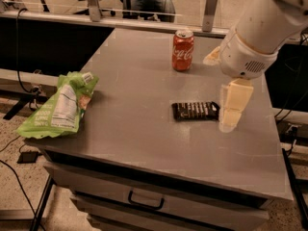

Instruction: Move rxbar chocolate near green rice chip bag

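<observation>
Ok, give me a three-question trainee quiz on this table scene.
1. True or false: the gripper hangs by the end of the rxbar chocolate farthest from the green rice chip bag.
2. Where does the green rice chip bag lie? A) at the edge of the table, partly overhanging; B) on the floor; C) under the gripper.
3. Fill in: the red soda can stands ____.
Key: 1 true; 2 A; 3 upright.
</observation>
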{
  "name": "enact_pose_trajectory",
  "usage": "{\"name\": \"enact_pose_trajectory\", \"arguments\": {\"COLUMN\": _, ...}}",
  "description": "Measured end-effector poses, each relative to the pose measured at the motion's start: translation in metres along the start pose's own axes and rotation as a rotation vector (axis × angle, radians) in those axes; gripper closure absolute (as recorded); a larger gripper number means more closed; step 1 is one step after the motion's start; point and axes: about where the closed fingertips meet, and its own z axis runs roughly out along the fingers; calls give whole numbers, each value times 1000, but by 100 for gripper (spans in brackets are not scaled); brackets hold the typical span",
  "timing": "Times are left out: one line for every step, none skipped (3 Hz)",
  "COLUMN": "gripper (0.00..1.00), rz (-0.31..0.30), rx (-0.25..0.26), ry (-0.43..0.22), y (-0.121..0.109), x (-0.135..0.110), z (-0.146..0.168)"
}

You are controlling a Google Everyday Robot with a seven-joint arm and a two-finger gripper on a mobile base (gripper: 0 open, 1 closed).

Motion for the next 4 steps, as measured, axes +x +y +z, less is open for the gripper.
{"name": "enact_pose_trajectory", "arguments": {"gripper": 0, "rz": 12, "rx": -55, "ry": -2, "y": -2, "x": 6, "z": 38}}
{"name": "enact_pose_trajectory", "arguments": {"gripper": 0, "rz": 31, "rx": -88, "ry": 10, "y": -7, "x": 7, "z": 60}}
{"name": "enact_pose_trajectory", "arguments": {"gripper": 26, "rz": 36, "rx": -129, "ry": 28, "y": -7, "x": 8, "z": 80}}
{"name": "enact_pose_trajectory", "arguments": {"gripper": 47, "rz": 36, "rx": -147, "ry": 32, "y": -5, "x": 7, "z": 88}}
